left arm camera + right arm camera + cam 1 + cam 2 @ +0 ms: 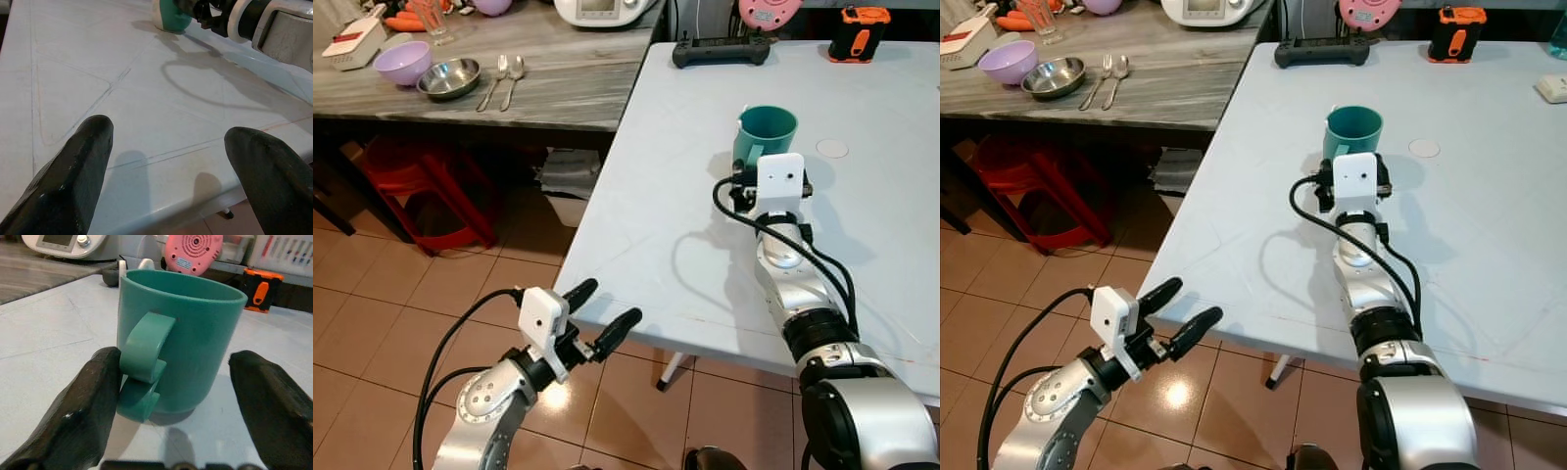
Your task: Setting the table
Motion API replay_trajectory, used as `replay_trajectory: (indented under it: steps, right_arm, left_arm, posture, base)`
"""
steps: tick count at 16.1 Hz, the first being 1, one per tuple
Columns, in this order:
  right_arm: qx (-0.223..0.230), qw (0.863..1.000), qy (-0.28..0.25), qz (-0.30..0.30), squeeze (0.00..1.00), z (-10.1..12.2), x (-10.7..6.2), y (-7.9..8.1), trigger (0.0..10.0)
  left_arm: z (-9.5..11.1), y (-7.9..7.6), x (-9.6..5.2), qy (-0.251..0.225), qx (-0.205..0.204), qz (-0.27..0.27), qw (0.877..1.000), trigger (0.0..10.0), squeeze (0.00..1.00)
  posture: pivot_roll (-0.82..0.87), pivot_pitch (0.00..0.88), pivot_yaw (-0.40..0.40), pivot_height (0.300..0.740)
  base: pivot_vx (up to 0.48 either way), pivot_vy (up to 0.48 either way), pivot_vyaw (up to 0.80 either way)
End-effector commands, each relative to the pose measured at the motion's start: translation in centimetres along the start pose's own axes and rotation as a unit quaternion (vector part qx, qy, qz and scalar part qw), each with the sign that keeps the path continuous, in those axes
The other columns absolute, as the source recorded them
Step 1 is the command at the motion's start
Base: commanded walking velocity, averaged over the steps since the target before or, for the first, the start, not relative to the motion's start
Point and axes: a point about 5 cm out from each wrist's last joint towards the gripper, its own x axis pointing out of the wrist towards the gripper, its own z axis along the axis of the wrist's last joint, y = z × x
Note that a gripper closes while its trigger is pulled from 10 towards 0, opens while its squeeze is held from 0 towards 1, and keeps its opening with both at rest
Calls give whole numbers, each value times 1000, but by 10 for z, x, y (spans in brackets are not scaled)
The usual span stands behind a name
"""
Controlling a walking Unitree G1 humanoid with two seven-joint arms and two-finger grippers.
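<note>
Teal mug (181,342) stands upright on the white table (646,245), dead ahead between the right gripper's (181,382) wide-open fingers, handle touching 1 finger and toward the wrist; left gripper (602,313), open and empty, hangs off the table's near edge, farther away.

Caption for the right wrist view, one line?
Right gripper open around upright teal mug on the white table, handle toward camera.

Teal mug (1352,130) blocks table (1234,225) centre; near edge bare, open.
</note>
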Motion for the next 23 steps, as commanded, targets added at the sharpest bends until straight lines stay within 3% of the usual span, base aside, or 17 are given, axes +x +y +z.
replay_trajectory:
  steps: [1, 9, 15, 23]
  right_arm:
    - [10, 1000, -6, 6, 0, 2, 0, 4, 0]
    - [32, 999, -11, 4, 0, -1, -2, 4, 0]
    - [35, 999, -12, 0, 0, -2, -2, 1, 0]
    - [35, 999, -13, 0, 0, -1, -1, 1, 0]
  left_arm:
    - [-2, 3, -2, 5, 4, 10, 1000, 10000, 0]
    - [-3, 6, 4, 3, 10, 11, 1000, 10000, 0]
    - [2, 1, 8, -21, 6, -13, 1000, 10000, 0]
    - [10, 2, 13, -46, -6, -2, 999, 10000, 0]
  posture:
    - [-32, 140, 121, 740]
    - [-46, 129, 132, 740]
    - [-55, 128, 134, 740]
    - [-53, 128, 131, 740]
  base:
    - [0, 0, 0]
    - [0, 0, 0]
    - [0, 0, 0]
    - [0, 0, 0]
